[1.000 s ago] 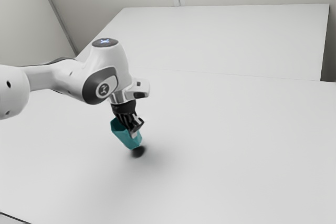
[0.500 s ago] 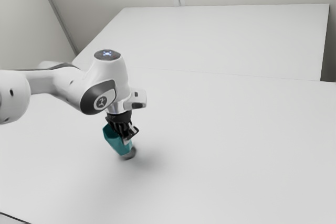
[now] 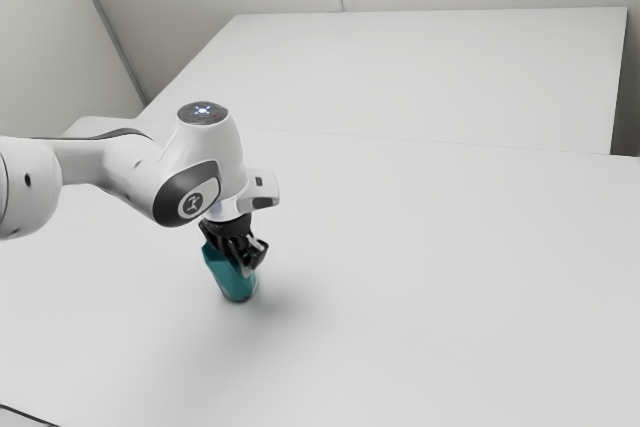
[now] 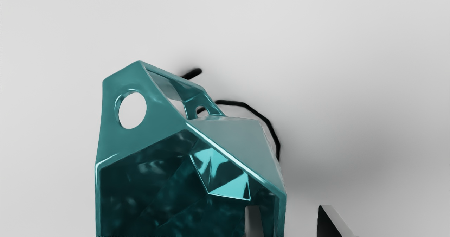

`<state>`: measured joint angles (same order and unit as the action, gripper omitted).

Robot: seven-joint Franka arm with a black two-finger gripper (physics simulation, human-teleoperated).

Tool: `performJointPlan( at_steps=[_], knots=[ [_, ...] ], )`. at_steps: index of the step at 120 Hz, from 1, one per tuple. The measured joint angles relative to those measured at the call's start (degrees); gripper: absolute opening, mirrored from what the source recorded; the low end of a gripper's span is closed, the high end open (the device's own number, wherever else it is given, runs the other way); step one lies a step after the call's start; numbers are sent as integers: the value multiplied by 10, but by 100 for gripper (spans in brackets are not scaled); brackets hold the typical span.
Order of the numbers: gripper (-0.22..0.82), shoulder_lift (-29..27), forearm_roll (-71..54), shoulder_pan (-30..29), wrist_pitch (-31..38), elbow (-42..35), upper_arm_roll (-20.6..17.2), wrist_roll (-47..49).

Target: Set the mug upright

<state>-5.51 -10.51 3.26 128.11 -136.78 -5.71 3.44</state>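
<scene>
Mug (image 3: 228, 280) and gripper (image 4: 288, 206), at the table (image 3: 430, 247). The mug is seen near upright, its mouth tipped slightly toward the exterior view's left; whether its base is fully seated cannot be told. The gripper is parted about the wall (image 4: 281, 212), one finger inside, one outside, with nothing clasped. A light, stiff, perhaps brittle body with slippery facets is suggested; any hold is best taken squarely across the wall, gently, clear of the pierced handle (image 4: 162, 121).
</scene>
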Motion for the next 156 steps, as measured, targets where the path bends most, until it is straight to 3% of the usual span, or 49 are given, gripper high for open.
performJointPlan(
  at_steps=[27,51,108,156],
  knots=[
    [37,-13,3,0,5,1,0,11],
    [50,-30,9,0,-9,16,-1,16],
    [58,-5,59,-17,-144,151,-4,21],
    [58,55,76,-39,-279,343,-2,18]
  ],
)
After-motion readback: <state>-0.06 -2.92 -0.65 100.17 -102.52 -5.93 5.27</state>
